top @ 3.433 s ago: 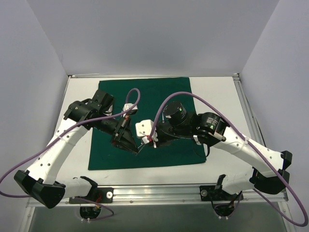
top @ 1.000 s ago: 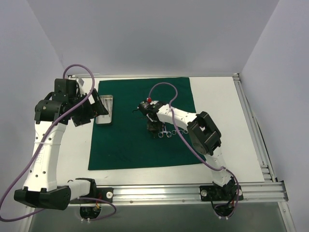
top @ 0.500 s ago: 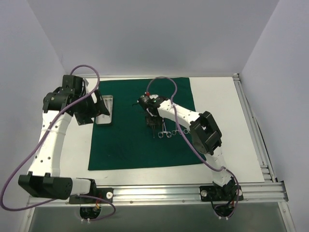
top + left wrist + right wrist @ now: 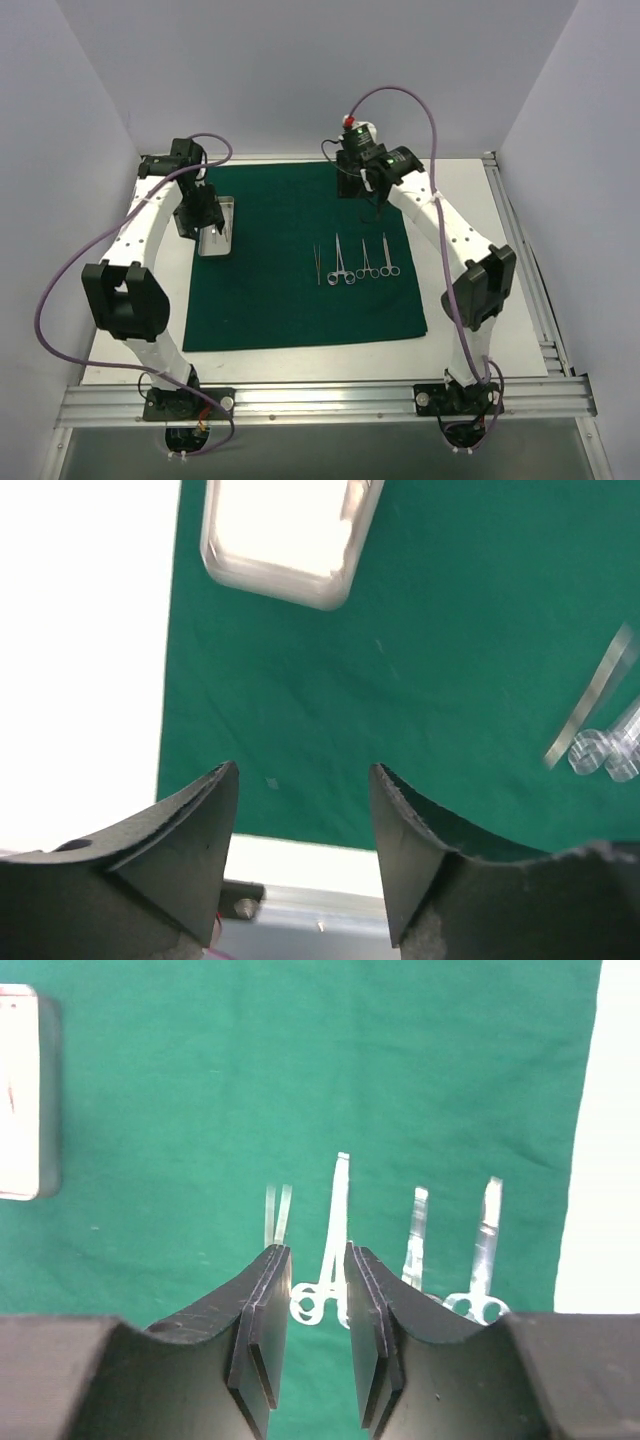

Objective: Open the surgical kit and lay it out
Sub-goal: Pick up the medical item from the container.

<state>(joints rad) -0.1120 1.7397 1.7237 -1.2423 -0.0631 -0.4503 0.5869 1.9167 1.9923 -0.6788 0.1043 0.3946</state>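
I am going through the top view and both wrist views and am finding no text, label, brand, number or sign that I can read. Nothing legible is showing on the green cloth [image 4: 300, 300], the silver tray [image 4: 216, 240] or the steel instruments [image 4: 352, 260] lying in a row on the cloth. Any markings on the arm housings are too small for me to make out.
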